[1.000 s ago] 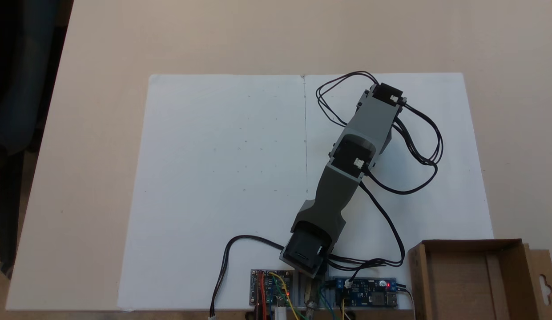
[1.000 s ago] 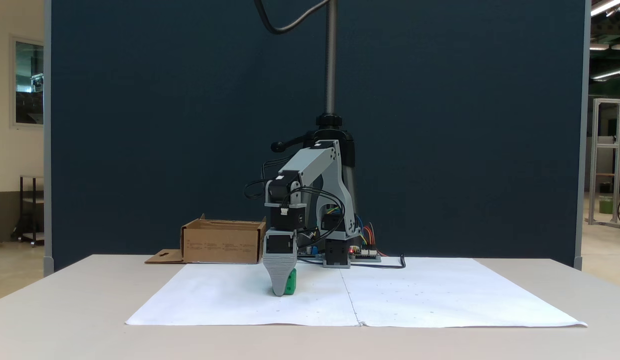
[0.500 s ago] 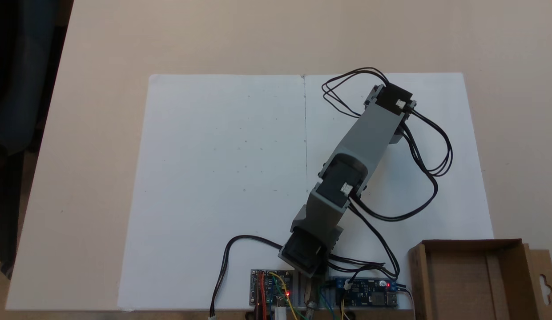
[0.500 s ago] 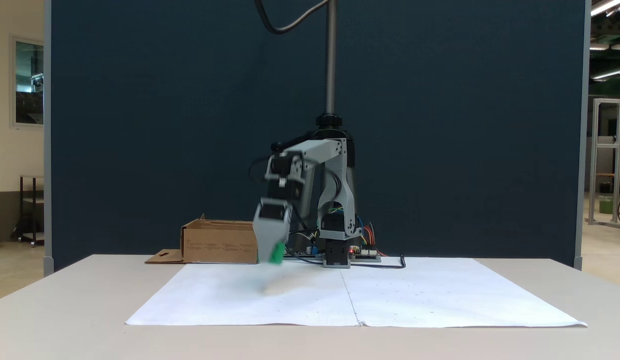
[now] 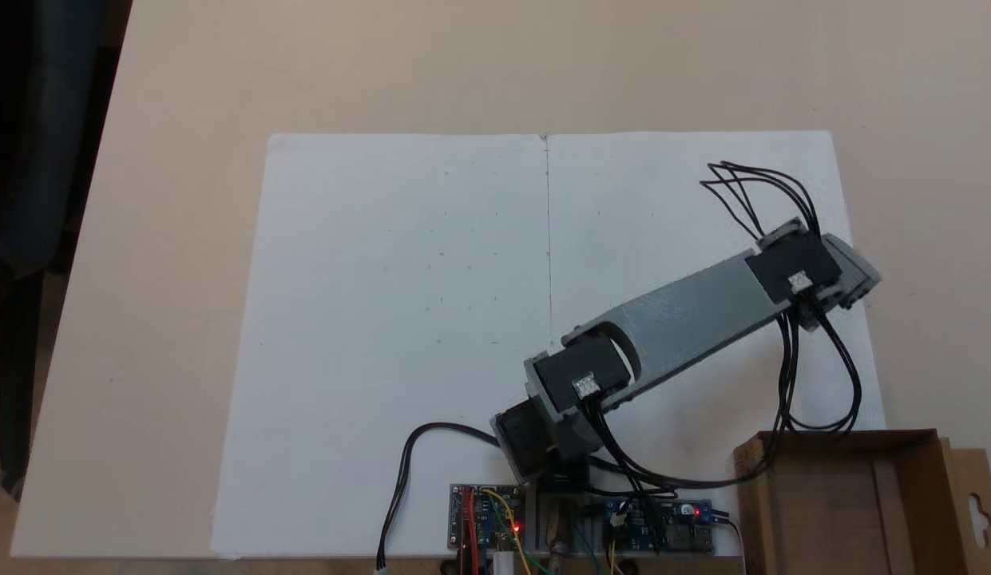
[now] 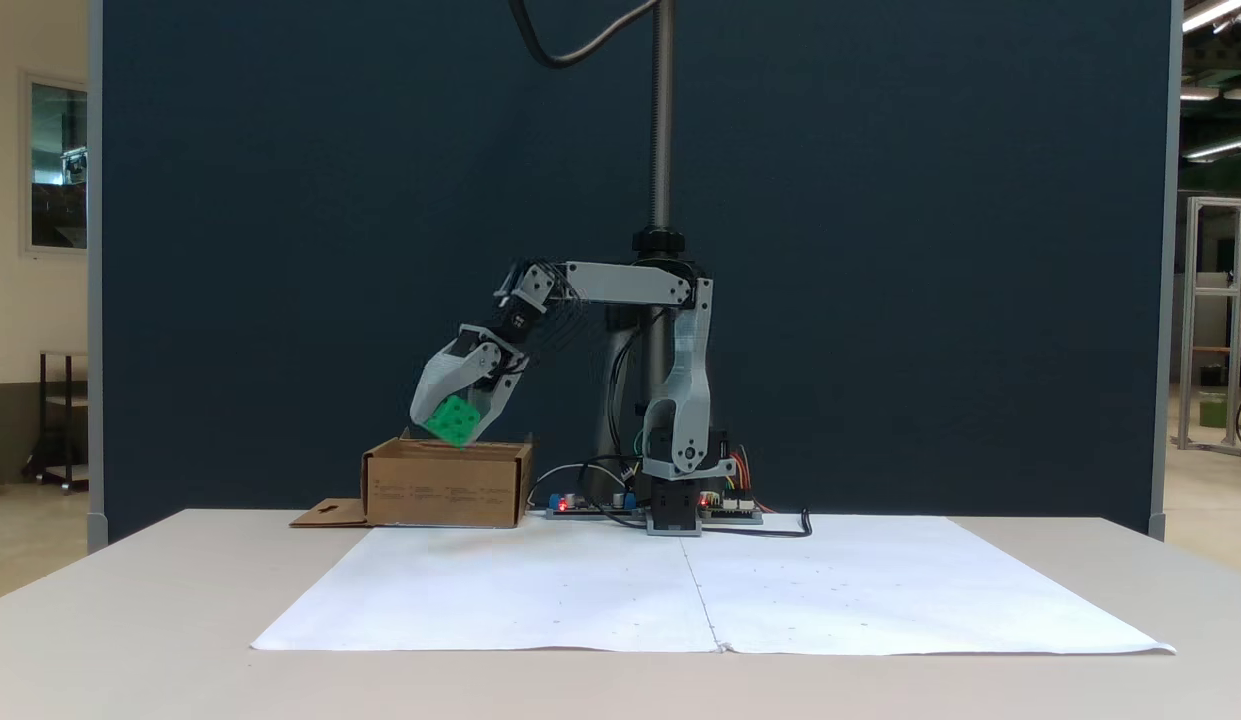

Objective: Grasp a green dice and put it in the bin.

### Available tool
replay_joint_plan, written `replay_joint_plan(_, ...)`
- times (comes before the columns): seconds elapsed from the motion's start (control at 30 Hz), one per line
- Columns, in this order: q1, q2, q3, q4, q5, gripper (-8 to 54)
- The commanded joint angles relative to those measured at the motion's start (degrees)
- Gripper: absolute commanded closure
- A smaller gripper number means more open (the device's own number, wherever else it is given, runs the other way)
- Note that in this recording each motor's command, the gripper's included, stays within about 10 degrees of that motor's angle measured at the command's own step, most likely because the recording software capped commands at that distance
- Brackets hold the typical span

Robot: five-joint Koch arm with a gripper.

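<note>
Fixed views both show the table under the white paper, and the bin at about 9 o'clock from the arm's base in the front-on picture; I read this as the carry step; my gripper is clamped on the green dice, held in the air short of the bin; next I should centre over the opening, then release.
</note>
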Motion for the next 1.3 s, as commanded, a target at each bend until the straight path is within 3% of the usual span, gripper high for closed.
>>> replay_joint_plan(0.0,4.83,2.46,-5.36,-2.46,2.99,33.6)
replay_joint_plan(0.1,16.87,2.29,-6.5,-2.37,2.99,33.6)
replay_joint_plan(0.5,36.12,-0.88,-6.5,0.26,2.37,33.6)
replay_joint_plan(1.27,40.17,-8.79,-5.36,8.26,-0.7,33.6)
